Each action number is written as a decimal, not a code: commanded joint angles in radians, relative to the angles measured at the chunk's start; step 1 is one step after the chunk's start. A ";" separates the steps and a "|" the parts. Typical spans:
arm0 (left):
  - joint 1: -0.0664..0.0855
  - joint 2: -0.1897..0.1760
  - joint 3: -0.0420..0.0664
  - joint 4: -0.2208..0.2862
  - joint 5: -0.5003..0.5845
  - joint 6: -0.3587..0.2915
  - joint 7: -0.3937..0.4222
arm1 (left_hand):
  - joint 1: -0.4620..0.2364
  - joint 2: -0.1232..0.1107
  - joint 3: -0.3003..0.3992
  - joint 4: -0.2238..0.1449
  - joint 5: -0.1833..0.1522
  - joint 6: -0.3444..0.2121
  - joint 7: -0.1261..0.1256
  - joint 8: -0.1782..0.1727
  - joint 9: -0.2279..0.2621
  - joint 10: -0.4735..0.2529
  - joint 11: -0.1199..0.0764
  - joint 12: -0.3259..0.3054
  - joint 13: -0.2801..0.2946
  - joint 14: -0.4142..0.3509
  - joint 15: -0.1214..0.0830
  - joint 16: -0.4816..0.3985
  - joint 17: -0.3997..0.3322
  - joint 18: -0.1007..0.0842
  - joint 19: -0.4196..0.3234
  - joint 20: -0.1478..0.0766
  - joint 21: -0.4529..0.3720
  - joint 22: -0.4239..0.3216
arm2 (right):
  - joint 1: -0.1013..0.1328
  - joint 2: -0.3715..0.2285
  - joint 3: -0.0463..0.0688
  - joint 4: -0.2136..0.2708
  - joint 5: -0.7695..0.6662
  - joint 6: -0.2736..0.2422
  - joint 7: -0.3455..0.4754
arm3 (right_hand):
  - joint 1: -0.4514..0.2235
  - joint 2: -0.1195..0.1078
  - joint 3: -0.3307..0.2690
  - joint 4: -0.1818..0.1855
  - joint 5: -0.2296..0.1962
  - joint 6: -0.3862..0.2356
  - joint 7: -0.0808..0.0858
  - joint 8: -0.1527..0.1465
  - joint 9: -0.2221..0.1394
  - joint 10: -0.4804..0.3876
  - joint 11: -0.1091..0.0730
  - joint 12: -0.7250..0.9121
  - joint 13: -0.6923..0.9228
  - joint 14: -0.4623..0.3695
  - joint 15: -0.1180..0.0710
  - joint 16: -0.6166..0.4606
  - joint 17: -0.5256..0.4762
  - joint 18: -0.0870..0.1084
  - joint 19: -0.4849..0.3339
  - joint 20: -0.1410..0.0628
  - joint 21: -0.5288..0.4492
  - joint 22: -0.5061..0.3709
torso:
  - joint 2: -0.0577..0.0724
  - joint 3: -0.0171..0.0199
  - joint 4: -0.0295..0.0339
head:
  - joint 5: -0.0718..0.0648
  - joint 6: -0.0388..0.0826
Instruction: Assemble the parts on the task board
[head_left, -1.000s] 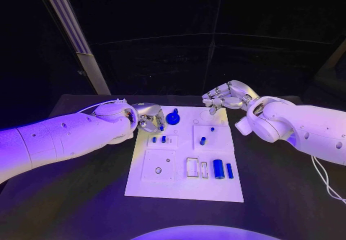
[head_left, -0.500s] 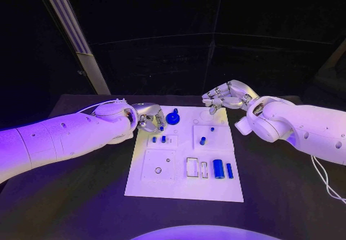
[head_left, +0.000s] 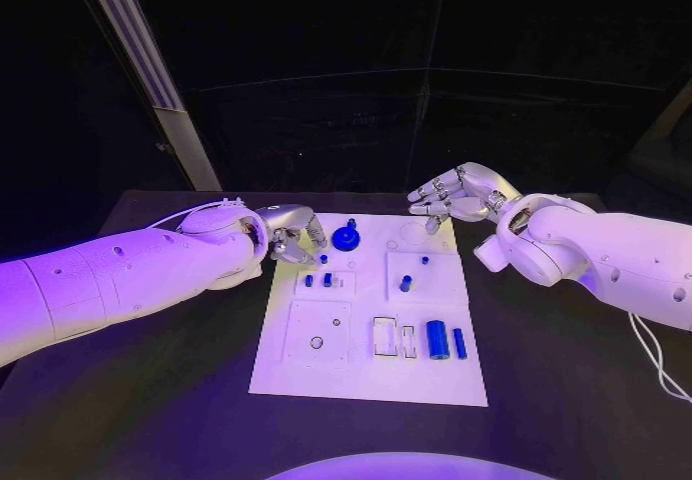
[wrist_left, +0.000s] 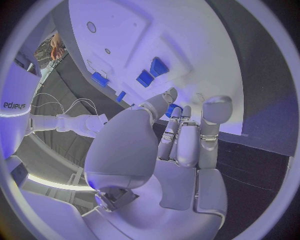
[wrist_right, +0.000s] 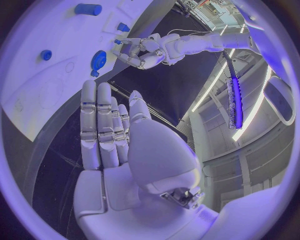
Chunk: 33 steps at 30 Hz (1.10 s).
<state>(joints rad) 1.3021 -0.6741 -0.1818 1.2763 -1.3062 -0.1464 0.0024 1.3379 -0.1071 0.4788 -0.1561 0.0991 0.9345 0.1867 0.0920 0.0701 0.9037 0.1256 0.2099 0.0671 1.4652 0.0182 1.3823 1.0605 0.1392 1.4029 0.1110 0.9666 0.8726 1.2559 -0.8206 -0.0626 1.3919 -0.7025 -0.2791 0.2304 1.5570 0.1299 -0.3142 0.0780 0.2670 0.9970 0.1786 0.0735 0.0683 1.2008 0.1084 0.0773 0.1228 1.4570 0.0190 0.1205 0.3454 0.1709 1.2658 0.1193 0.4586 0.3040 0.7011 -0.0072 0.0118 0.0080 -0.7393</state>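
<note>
Two bulky white arms are showing smooth, rounded shells dotted with small dark screw holes — the left arm (head_left: 116, 275) and the right arm (head_left: 613, 255). Each is ending in a silver hand — left hand (head_left: 293, 232), right hand (head_left: 459, 195) — with segmented metallic fingers. A thin white cable (head_left: 652, 355) is trailing beneath the right arm, toward five o'clock.

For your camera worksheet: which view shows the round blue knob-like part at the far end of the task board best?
The head view: the round blue part appears unobstructed on the task board. The right wrist view shows it slightly larger but distorted. In the left wrist view I cannot identify it.
</note>
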 joint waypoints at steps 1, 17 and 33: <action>0.001 -0.016 0.001 0.003 0.186 -0.093 0.132 | 0.005 0.013 0.009 0.001 0.011 0.035 0.000 0.018 0.005 0.045 -0.002 0.027 0.005 0.007 0.006 -0.005 -0.007 0.003 -0.005 0.007 -0.017 -0.013 | 0.001 -0.007 0.000 0.004 -0.201 -0.014 -0.054 | 0.052 0.010 0.018 -0.034 0.017 0.028 -0.012 0.013 0.004 0.023 -0.023 0.011 -0.005 0.061 -0.022 0.057 0.026 0.015 0.040 -0.022 0.044 0.025 | -0.001 -0.0001 -0.0009 | -0.002 0.003; 0.002 -0.114 -0.005 0.094 1.175 -0.051 0.554 | -0.017 0.008 0.034 -0.004 0.030 0.056 0.004 0.041 -0.003 0.052 0.001 0.056 -0.001 -0.282 0.008 -0.328 -0.585 0.043 -0.225 0.006 -0.286 -0.246 | -0.007 -0.041 0.000 0.069 -0.805 0.009 -0.307 | 0.058 0.008 0.037 -0.081 0.013 0.072 -0.032 -0.008 0.000 0.014 -0.036 -0.008 -0.036 0.044 -0.037 0.428 0.217 -0.046 0.081 -0.045 0.549 0.540 | 0.000 -0.0014 0.0002 | -0.037 0.031; 0.001 -0.140 -0.027 0.196 1.507 -0.039 0.611 | -0.035 0.023 -0.015 0.011 0.049 0.048 0.004 0.048 -0.003 0.070 -0.003 0.091 0.004 -0.288 0.010 -0.323 -0.598 0.044 -0.234 0.011 -0.296 -0.253 | -0.038 -0.036 0.000 0.118 -1.003 0.053 -0.373 | 0.040 0.007 0.023 -0.077 -0.074 0.040 -0.041 -0.010 0.000 -0.044 -0.031 -0.011 -0.061 0.030 -0.030 0.631 0.362 -0.070 0.092 -0.033 0.745 0.760 | -0.001 -0.0018 0.0007 | -0.057 0.035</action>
<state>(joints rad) 1.3022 -0.8129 -0.2095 1.4704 0.1218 -0.2113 0.5710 1.3104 -0.0844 0.4704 -0.1449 0.1434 0.9875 0.1892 0.1363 0.0685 0.9668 0.1213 0.2980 0.0693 1.1809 0.0268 1.0570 0.4641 0.1699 1.1745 0.1214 0.6763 0.6209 1.2170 -0.8572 -0.0629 1.5052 -1.6428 -0.2631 -0.1237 1.6077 0.1346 -0.2852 0.0027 0.1923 1.0423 0.1331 0.0658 0.0679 1.1641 0.0799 0.0723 0.0629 1.4668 -0.0165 0.7456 0.7087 0.1080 1.3619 0.0838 1.1998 1.0626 0.7017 -0.0100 0.0130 -0.0469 -0.7028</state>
